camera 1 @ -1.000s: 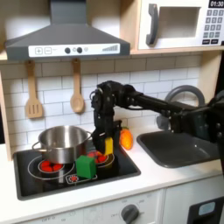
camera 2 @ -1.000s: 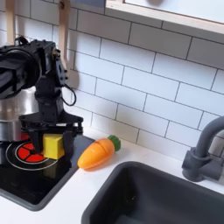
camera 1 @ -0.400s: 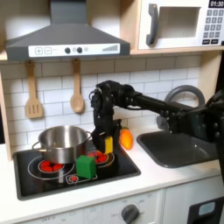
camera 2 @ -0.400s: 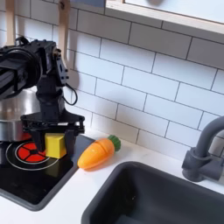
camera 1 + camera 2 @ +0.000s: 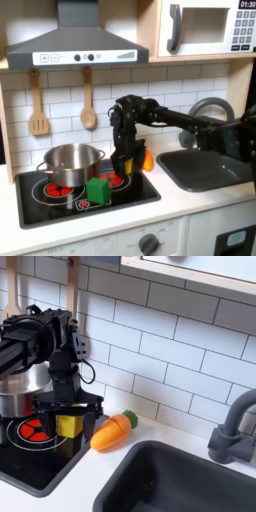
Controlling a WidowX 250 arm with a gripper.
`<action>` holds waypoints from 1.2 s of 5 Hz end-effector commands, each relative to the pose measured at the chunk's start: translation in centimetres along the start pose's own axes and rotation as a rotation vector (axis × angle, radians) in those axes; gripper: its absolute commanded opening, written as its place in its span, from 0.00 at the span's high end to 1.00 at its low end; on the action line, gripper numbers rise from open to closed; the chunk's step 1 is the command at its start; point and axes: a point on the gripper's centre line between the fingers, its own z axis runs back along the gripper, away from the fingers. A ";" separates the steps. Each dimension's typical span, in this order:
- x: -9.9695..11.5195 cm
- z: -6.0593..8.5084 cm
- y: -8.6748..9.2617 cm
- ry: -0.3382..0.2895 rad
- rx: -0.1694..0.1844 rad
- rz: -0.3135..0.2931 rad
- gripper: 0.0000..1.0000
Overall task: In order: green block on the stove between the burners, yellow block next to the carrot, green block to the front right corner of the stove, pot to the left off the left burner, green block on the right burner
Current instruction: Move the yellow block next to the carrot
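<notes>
Hand: the hand (image 5: 69, 426) is reaching down over the right edge of the stove (image 5: 25, 466) in the second exterior view, and it is open, with the yellow block (image 5: 69, 425) loose between its two fingers.
Yellow block: it is sitting low at the stove surface, just beside the carrot (image 5: 113, 429); whether it is touching the stove I cannot tell.
Carrot: it is lying on the white bench (image 5: 85, 491), to the second exterior view's right of the block.
Green block: the green block (image 5: 97, 189) is standing on the stove between the burners (image 5: 57, 188), near the front, in the first exterior view.
Pot: the pot (image 5: 68, 164) is standing on the left burner in the first exterior view.
</notes>
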 end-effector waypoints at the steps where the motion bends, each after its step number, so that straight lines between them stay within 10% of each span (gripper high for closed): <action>1: -0.9 1.9 -0.6 -0.024 -0.027 -0.006 0.00; 4: -3.2 5.9 -0.5 -0.064 -0.041 -0.004 0.00; 6: -6.8 9.1 4.6 -0.066 -0.014 0.126 0.00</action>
